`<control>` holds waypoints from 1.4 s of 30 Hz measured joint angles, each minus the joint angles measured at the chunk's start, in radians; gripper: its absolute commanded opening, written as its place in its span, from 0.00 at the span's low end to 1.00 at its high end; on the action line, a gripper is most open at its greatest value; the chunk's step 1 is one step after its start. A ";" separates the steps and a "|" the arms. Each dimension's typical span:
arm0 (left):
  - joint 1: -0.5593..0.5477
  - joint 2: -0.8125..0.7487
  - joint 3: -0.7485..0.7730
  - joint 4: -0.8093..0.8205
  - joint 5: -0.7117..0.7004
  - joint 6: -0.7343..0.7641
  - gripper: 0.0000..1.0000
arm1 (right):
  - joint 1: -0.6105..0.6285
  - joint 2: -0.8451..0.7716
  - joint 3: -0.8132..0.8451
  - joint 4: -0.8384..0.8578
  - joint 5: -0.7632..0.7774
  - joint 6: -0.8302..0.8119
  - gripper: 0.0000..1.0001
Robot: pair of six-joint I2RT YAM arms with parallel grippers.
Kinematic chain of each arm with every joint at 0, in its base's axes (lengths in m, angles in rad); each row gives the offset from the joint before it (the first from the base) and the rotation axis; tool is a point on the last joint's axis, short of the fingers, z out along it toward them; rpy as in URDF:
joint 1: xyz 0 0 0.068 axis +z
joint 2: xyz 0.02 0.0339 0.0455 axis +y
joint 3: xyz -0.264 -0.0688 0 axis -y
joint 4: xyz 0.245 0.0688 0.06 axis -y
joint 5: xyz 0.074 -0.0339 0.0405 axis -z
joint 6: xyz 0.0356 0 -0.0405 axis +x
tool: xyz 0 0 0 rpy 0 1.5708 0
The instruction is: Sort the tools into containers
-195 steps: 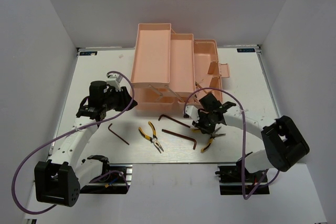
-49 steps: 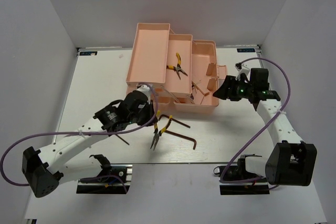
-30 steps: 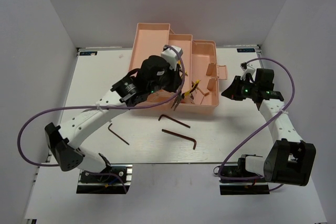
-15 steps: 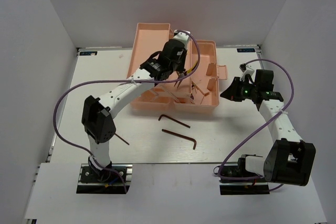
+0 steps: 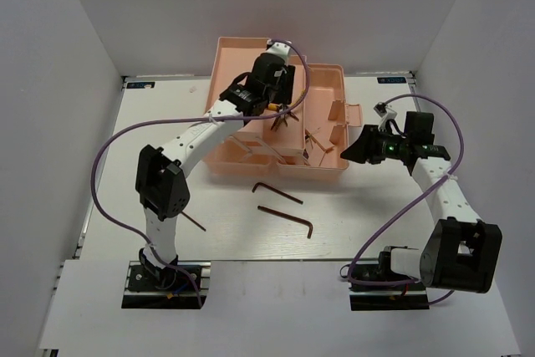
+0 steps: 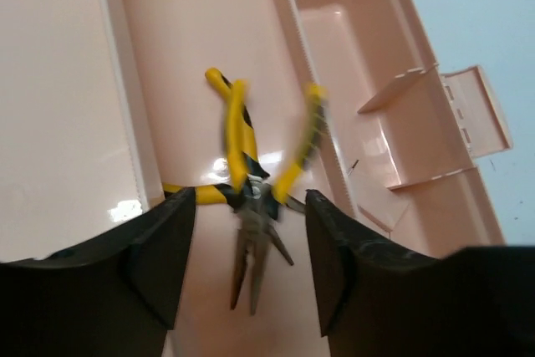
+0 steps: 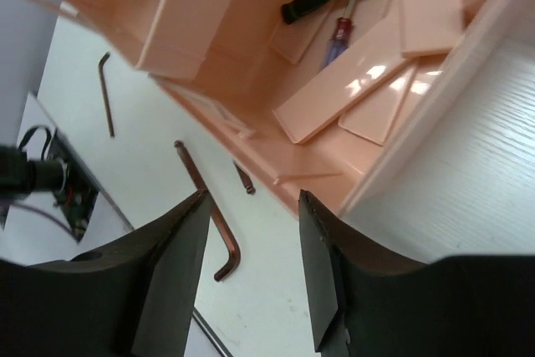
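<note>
Once on pliers (image 6: 252, 206), left jaws apart

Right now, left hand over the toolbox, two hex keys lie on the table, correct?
No, three, not two. The top view shows one hex key and a second hex key in front of the toolbox, and a third hex key farther left. The left hand is over the toolbox.

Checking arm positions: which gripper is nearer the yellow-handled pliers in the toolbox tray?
Left. The left gripper hangs open directly over the pliers in the middle tray; the right gripper sits off the right end of the toolbox, well apart from them.
</note>
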 measured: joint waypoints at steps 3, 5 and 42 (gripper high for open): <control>-0.003 0.000 0.004 -0.005 0.031 0.016 0.74 | 0.011 0.007 0.000 -0.020 -0.073 -0.051 0.51; -0.008 0.000 0.027 -0.028 0.047 0.029 0.74 | 0.026 0.007 0.000 -0.030 -0.109 -0.092 0.42; -0.015 -1.197 -1.308 -0.400 -0.147 -0.706 0.92 | 0.994 0.290 -0.077 -0.016 0.602 -0.525 0.44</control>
